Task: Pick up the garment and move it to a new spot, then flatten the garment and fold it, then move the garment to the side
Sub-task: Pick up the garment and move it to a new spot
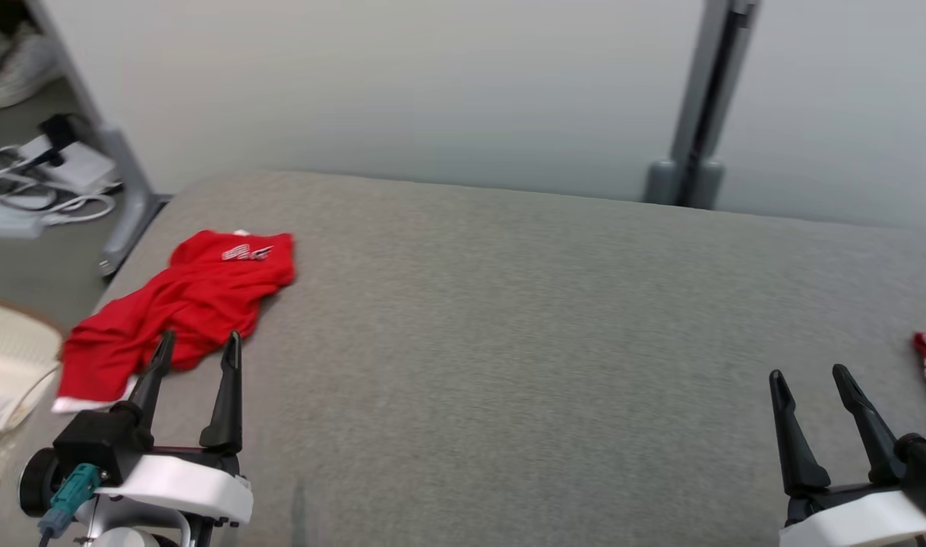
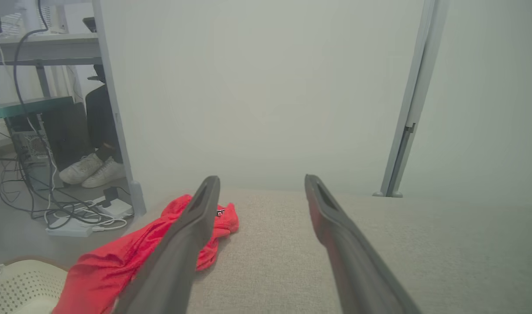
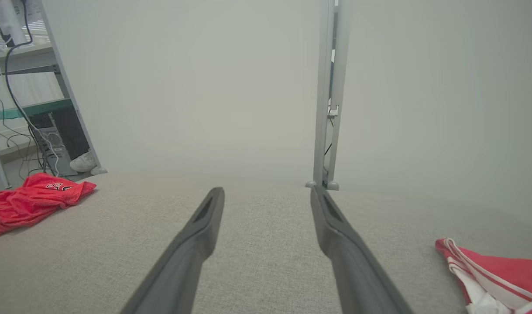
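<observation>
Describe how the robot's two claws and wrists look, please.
The left claw and right claw each have two long, tapering black fingers on a black base and a glossy white wrist shell. A teal plug with a cable sits at the left wrist.

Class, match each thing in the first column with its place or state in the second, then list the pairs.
1 red garment
2 red-and-white garment
3 left gripper
4 cream basket

A off the grey cushion, beside its left end
B open, fingertips by the red garment
C crumpled at the cushion's left end
D at the cushion's right edge

Pairs: 1-C, 2-D, 3-B, 4-A
</observation>
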`<state>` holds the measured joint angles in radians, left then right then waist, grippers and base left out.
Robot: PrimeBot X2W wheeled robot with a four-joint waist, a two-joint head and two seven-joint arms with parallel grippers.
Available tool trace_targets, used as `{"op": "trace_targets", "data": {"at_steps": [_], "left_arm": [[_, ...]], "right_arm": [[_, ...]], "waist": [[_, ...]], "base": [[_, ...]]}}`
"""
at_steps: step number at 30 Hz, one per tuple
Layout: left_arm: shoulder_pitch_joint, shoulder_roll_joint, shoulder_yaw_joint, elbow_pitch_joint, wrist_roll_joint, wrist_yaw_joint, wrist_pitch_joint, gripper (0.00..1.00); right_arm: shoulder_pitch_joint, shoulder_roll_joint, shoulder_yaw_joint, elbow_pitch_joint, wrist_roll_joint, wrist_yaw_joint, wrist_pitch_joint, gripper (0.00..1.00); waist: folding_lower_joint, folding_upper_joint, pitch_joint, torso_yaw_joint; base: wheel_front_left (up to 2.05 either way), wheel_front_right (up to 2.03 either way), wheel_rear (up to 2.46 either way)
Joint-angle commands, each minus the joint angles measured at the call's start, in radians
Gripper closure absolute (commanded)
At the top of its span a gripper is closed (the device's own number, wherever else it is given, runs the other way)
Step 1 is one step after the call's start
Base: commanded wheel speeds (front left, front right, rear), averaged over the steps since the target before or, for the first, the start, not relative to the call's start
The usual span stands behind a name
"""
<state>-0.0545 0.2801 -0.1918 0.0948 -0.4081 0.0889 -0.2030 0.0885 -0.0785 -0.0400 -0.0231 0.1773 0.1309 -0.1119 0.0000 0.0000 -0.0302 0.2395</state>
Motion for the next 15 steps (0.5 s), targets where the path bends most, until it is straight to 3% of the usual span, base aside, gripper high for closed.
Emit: {"op": "trace_targets", "data": {"at_steps": [1, 7, 15], "left_arm": [[-0.019, 0.004, 0.004, 0.005, -0.003, -0.003, -0.005, 0.0], [-0.032, 0.006, 0.013, 0.035, -0.01, -0.009, -0.025, 0.0], [-0.031, 0.009, 0.021, 0.048, -0.014, -0.01, -0.036, 0.0]], "right_arm": [[-0.013, -0.003, 0.002, -0.006, 0.004, 0.0, 0.001, 0.0], [-0.02, 0.001, 0.015, -0.01, 0.009, 0.0, 0.002, 0.0], [-0.02, 0.008, 0.021, 0.004, 0.013, 0.0, -0.008, 0.0]], "waist": [[0.0, 0.0, 0.005, 0.079], [0.0, 0.0, 0.005, 0.177], [0.0, 0.0, 0.002, 0.224]], "base": [[0.0, 0.0, 0.0], [0.0, 0.0, 0.0], [0.0, 0.0, 0.0]]}}
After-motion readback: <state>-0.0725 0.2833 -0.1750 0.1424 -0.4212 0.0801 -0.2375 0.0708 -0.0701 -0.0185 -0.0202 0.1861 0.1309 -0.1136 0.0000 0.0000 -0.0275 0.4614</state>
